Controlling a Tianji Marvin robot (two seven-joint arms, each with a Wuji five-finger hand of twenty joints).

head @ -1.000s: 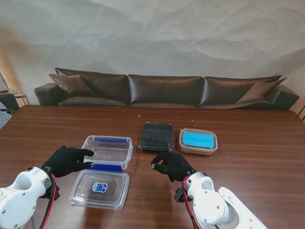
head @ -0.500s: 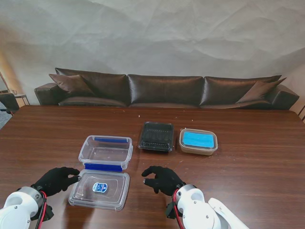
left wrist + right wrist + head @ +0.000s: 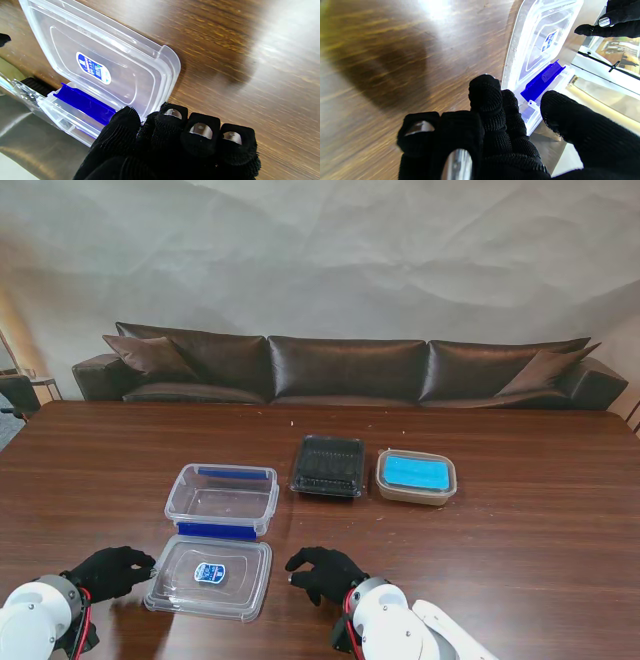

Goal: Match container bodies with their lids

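Note:
A clear lid (image 3: 210,577) with a blue label lies flat on the table, close to me. Just beyond it stands its clear body (image 3: 222,498) with blue clips. My left hand (image 3: 108,570) is at the lid's left edge with its fingers curled. In the left wrist view the lid's (image 3: 100,62) corner runs behind the thumb and forefinger of that hand (image 3: 175,140), so any pinch is hidden. My right hand (image 3: 322,572) hovers a little to the right of the lid. Its fingers are bent and its thumb stands apart, holding nothing (image 3: 495,130).
A black lidded container (image 3: 328,465) and a brown container with a blue lid (image 3: 416,476) sit farther from me, to the right of the clear body. A dark sofa (image 3: 345,370) runs along the table's far edge.
Both hands have drawn back toward me. The left hand has gone from the clear body's side to the lid's left edge. The right hand has dropped level with the lid's right side.

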